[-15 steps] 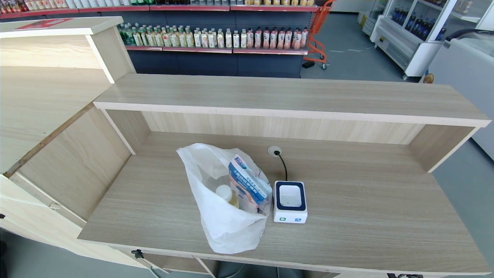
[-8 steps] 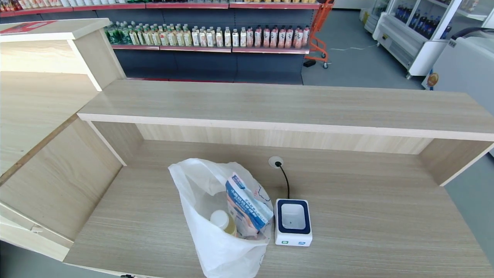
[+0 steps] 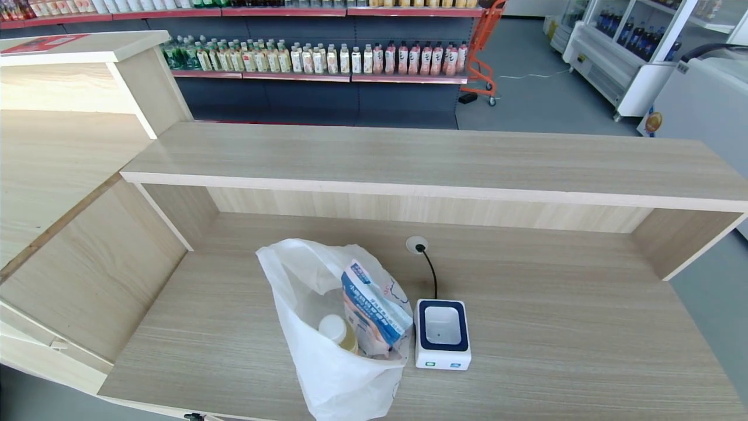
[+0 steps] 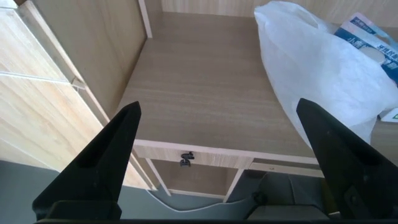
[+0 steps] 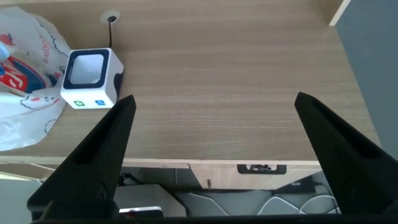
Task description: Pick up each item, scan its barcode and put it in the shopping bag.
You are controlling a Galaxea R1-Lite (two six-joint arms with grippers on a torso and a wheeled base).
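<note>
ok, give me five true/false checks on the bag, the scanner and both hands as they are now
1. The blue pouch is inside the shopping bag. True.
2. The scanner stands on the bag's left. False: it stands at the bag's right, close beside it.
3. The left hand holds the bottle. False: it is open and empty; the bottle is in the bag.
4. The right hand is open with nothing in it. True.
5. The scanner's cable runs to a hole in the counter. True.
</note>
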